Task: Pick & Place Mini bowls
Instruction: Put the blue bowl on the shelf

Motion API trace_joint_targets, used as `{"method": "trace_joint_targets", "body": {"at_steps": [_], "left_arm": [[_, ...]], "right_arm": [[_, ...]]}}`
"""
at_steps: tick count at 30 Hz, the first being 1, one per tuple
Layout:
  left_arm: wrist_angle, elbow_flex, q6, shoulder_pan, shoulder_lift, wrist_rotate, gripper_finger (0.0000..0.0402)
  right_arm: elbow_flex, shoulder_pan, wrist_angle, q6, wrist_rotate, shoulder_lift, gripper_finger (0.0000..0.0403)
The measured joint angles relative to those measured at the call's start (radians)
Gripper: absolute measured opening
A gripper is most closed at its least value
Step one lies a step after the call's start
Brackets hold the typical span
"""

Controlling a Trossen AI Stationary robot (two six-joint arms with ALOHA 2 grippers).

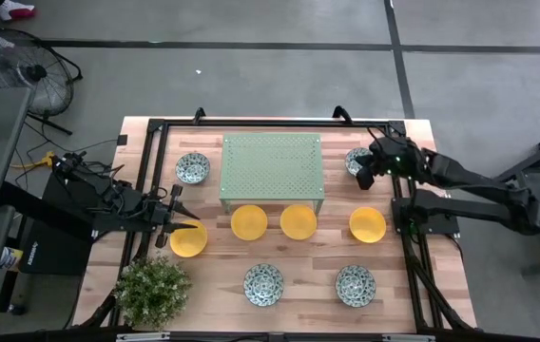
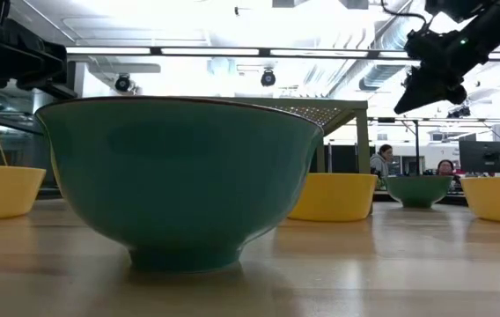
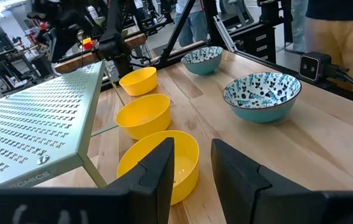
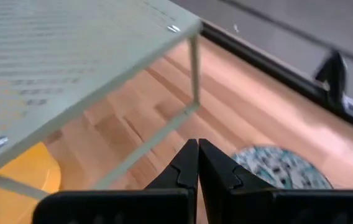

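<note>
Four yellow mini bowls stand in a row before the pale green stand (image 1: pixel 272 169): (image 1: pixel 188 239), (image 1: pixel 249 222), (image 1: pixel 298 221), (image 1: pixel 368 224). Patterned mini bowls stand at the far left (image 1: pixel 192 168), the far right (image 1: pixel 356 157) and near the front (image 1: pixel 263 284), (image 1: pixel 356 285). My left gripper (image 1: pixel 186 211) hovers open beside the leftmost yellow bowl; its wrist view shows nothing between the fingers (image 3: pixel 192 168). My right gripper (image 1: pixel 365 177) is shut and empty, raised above the far-right patterned bowl (image 4: pixel 276 168), high in the low view (image 2: pixel 430 84).
A potted plant (image 1: pixel 153 290) stands at the table's near left corner. The stand's thin legs (image 4: pixel 194 68) rise close to my right gripper. Black frame rails (image 1: pixel 405 237) run along the table's sides. People sit in the room beyond the table (image 2: pixel 380 161).
</note>
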State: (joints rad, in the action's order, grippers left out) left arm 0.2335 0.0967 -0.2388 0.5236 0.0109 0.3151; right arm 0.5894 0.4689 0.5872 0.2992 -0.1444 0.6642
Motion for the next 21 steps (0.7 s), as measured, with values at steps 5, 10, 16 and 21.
{"method": "trace_joint_targets", "body": {"at_steps": [5, 10, 16, 21], "left_arm": [[0.000, 0.000, 0.000, 0.000, 0.000, 0.000, 0.0104], [0.000, 0.000, 0.000, 0.000, 0.000, 0.000, 0.0104], [0.000, 0.000, 0.000, 0.000, 0.000, 0.000, 0.0104], [0.000, 0.000, 0.000, 0.000, 0.000, 0.000, 0.0104]], "right_arm": [[0.105, 0.065, 0.136, 0.070, 0.002, 0.140, 0.0000], [0.208, 0.113, 0.269, 0.143, -0.001, 0.272, 0.0000], [0.290, 0.184, 0.415, 0.244, -0.004, 0.389, 0.0028], [0.294, 0.256, 0.448, 0.289, 0.046, 0.451, 0.0095]]}}
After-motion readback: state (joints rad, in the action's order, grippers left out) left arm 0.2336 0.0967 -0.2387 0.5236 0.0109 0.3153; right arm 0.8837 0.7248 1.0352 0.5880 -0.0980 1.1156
